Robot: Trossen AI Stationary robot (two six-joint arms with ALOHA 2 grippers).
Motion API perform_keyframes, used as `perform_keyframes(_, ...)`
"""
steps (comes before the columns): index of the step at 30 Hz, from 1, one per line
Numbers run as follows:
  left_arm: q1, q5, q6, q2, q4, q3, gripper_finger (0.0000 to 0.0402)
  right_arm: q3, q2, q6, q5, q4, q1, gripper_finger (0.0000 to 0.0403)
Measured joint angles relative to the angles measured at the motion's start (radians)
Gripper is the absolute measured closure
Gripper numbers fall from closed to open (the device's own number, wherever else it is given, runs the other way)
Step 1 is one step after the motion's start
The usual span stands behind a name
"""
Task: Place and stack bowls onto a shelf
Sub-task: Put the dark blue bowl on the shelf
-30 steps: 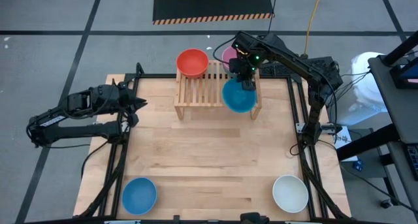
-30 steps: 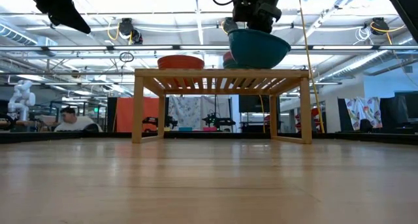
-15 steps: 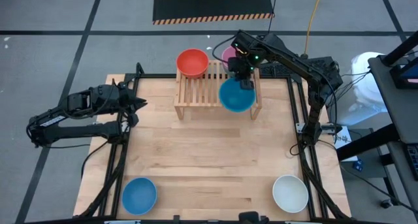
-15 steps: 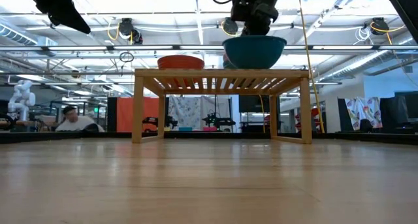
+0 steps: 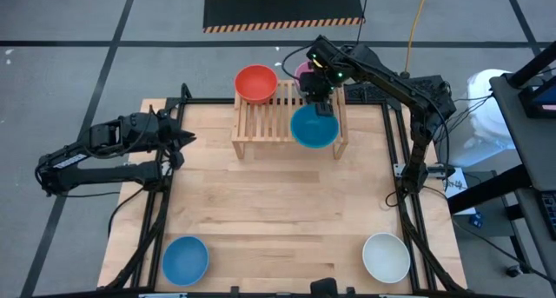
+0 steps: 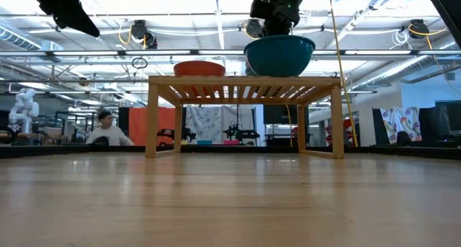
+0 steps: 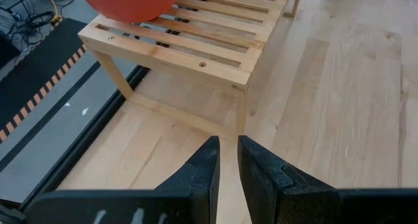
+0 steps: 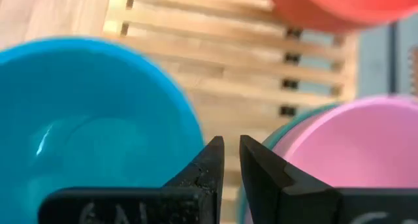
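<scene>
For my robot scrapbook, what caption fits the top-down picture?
Right gripper above teal bowl on the shelf; red bowl beside it.

No readable text, labels, brands or numbers in any view. Faint pale marks on dark body below left gripper (image 7: 226, 160) fingers: illegible. Similar pale marks on dark body below right gripper (image 8: 232, 160) fingers: illegible. Black-and-yellow hazard-striped strip (image 5: 283, 23) on floor beyond table: stripes only, no lettering. Room behind table in low view: no legible signs.
</scene>
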Motion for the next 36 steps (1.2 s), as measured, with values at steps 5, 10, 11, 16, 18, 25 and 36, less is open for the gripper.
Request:
perform_keyframes(5,0.0,0.0,0.001,0.0,0.0,0.0,0.0339,0.0,-0.068,-0.067,0.001,0.062,0.036,0.0358)
perform_keyframes(10,0.0,0.0,0.001,0.0,0.0,0.0,0.0339,0.0,-0.177,-0.034,-0.003,0.088,0.107,0.0358)
perform_keyframes(11,0.0,0.0,0.001,0.0,0.0,0.0,0.0339,0.0,-0.196,-0.009,-0.004,0.08,0.124,0.0358)
perform_keyframes(16,0.0,0.0,0.0,0.0,0.0,0.0,0.0339,0.002,-0.256,0.137,-0.109,-0.05,0.199,0.0358)
perform_keyframes(18,0.0,0.0,0.0,0.0,0.001,0.0,0.0339,0.002,-0.259,0.171,-0.193,-0.114,0.23,0.0358)
perform_keyframes(25,0.0,-0.001,-0.005,0.0,0.001,0.0,0.0339,-0.03,-0.233,0.213,-0.214,-0.217,0.34,0.0358)
perform_keyframes(36,0.0,-0.002,-0.001,0.0,0.001,0.0,0.0339,-0.369,-0.233,0.191,-0.156,-0.122,0.367,0.0361)
